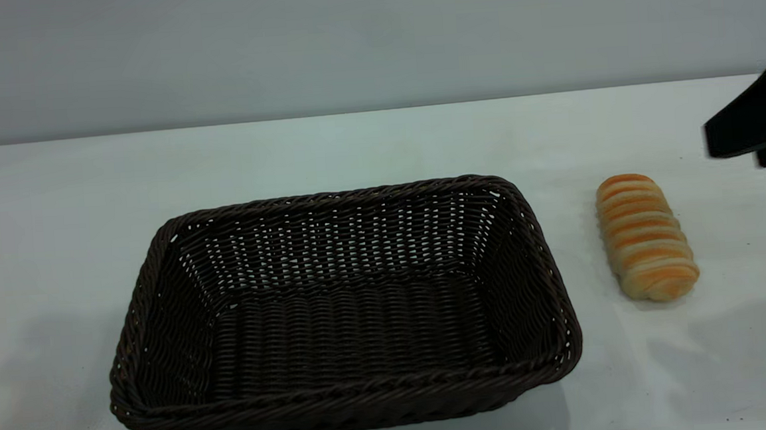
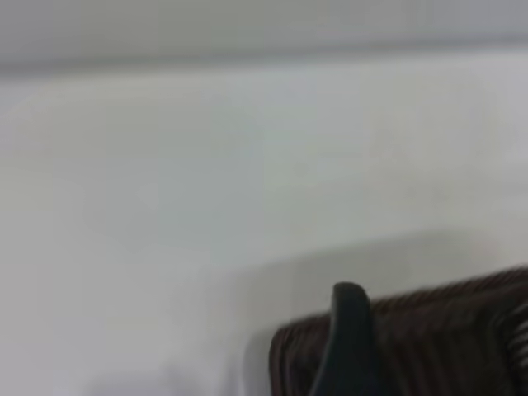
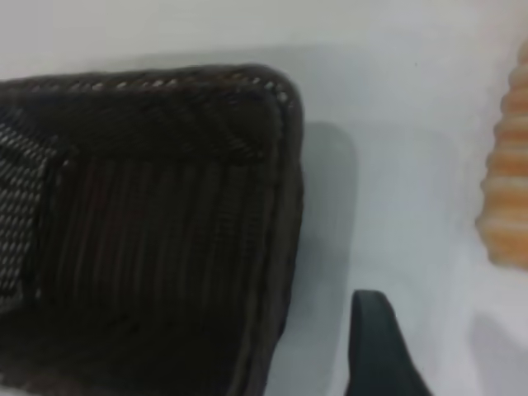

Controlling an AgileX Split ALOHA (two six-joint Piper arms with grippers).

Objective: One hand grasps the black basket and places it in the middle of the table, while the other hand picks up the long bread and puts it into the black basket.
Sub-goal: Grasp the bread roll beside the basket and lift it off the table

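Two items on wide pale grey counter [image 1: 365, 143] below plain grey wall [image 1: 345, 38]: large dark woven wicker basket [image 1: 342, 310] left of centre; small golden striped bread roll [image 1: 646, 245] just right, apart. Right tool [image 1: 753, 129] above right edge; left tool [image 2: 348, 346] by basket; openings indiscernible.

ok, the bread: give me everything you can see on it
The bread is a small oblong roll, golden-orange with pale cream ridges across it like a spiral loaf. It looks whole. It lies flat on the table, long axis running near to far, right of the basket and clear of it. Nothing touches it but the table; the right gripper is beyond it, apart.
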